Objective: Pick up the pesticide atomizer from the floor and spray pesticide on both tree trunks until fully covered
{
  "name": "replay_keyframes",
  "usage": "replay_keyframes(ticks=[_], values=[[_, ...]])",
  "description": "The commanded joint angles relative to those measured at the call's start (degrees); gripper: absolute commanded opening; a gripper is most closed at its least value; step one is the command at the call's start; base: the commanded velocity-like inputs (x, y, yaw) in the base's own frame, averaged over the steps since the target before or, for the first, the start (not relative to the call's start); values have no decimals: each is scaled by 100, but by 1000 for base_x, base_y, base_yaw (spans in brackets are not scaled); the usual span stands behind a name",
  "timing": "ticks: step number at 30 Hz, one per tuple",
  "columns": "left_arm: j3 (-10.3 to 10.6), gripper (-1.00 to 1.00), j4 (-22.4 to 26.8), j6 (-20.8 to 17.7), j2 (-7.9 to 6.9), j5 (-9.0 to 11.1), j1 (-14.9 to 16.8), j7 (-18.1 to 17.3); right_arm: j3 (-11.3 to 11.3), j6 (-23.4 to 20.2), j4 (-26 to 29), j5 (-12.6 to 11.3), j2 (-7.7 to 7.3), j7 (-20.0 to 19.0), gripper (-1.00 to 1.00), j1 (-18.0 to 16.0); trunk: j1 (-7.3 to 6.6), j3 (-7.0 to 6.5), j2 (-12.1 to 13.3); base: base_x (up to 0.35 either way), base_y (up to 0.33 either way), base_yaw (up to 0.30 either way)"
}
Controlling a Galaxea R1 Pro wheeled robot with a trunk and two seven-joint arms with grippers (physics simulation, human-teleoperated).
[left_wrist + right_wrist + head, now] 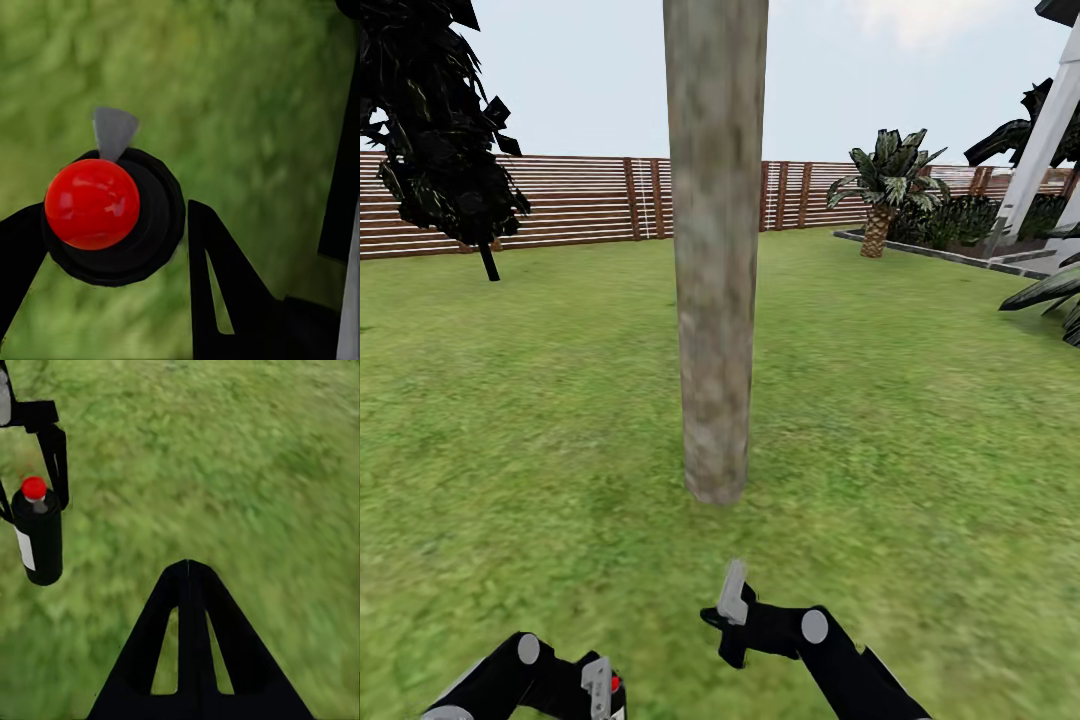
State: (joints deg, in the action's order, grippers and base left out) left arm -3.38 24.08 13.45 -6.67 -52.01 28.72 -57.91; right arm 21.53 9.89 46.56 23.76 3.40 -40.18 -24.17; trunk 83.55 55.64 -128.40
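A mottled grey-brown tree trunk (715,250) rose straight ahead from the lawn (920,400), the slat fence (580,200) far behind. The left gripper (112,225) had its jaws closed around the black pesticide atomizer (112,217) with its red cap, near left. The right gripper (187,577) hung over grass, jaws pressed together and empty.

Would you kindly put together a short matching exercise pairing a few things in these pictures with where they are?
Things:
1. pesticide atomizer
2. tree trunk
3. wooden fence
4. right gripper

Places:
A. rising from the grass straight ahead
B. along the far edge of the lawn
C. held in the left gripper
D. above the grass short of the trunk, holding nothing

Pairs: 1-C, 2-A, 3-B, 4-D
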Motion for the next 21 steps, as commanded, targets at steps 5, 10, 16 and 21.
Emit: replay_keyframes(ticks=[5, 10, 16, 21], values=[[-4, -100, 96, -43, 202, -123, 91, -1, 6, -10, 2, 54, 237, -23, -100, 0, 0, 0, 0, 0, 0, 0], [-5, -100, 251, -221, 279, -130, 115, 4, 3, -16, -2, 282, 389, -25, -100, -8, 0, 0, 0, 0, 0, 0], [46, -100, 989, -425, 327, -114, 137, -441, 0, -16, -29, 418, 434, -25, -100, -9, 0, 0, 0, 0, 0, 0], [44, -100, 1256, -430, 364, -73, 143, -596, 2, -14, -30, 419, 434, -25, -100, -9, 0, 0, 0, 0, 0, 0]])
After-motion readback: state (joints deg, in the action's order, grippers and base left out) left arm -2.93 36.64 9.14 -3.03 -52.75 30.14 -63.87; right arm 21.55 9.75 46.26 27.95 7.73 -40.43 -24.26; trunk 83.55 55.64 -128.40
